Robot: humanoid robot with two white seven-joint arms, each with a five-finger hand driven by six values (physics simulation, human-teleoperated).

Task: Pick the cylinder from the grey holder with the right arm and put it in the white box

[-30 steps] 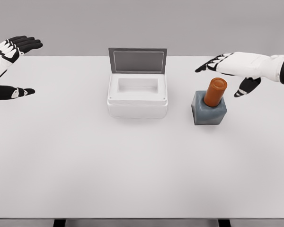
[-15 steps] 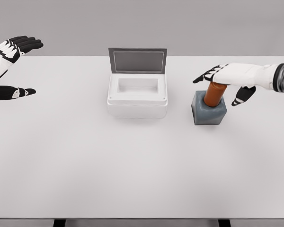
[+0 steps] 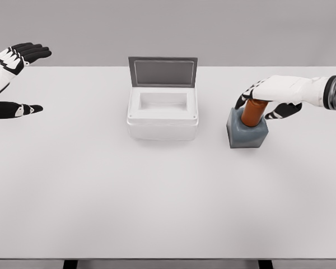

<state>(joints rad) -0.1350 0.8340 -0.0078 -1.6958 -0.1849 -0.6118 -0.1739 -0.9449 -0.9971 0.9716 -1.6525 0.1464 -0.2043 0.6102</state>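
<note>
Surface [image 3: 157, 207] filled the near part of the head view, white and broad, running from the bottom edge up to a grey wall behind. Farther in and right of the middle stood the grey holder [image 3: 246, 135], a blocky base resting flat on the surface. The cylinder [image 3: 252, 114], orange-brown and leaning slightly to the right, sat in the holder with its lower end sunk into the block and its upper part standing clear. The right hand [image 3: 261, 102] came in from the right edge on a white arm and lay over the top of the cylinder; its dark fingers [image 3: 244, 98] curled down on the left side of the cylinder's top and the thumb bent in on the right side, so the hand was closing around the cylinder, though the view did not settle whether the grip was firm. At about the same depth, near the middle and well apart from the holder on its left, sat the white box [image 3: 162, 120], its hollow showing from above. Its grey lid [image 3: 163, 72] stood upright at the box's far edge. At the left edge the left hand [image 3: 10, 78] hung over the surface with its fingers spread and its thumb stretched out below, released and grasping nothing.
</note>
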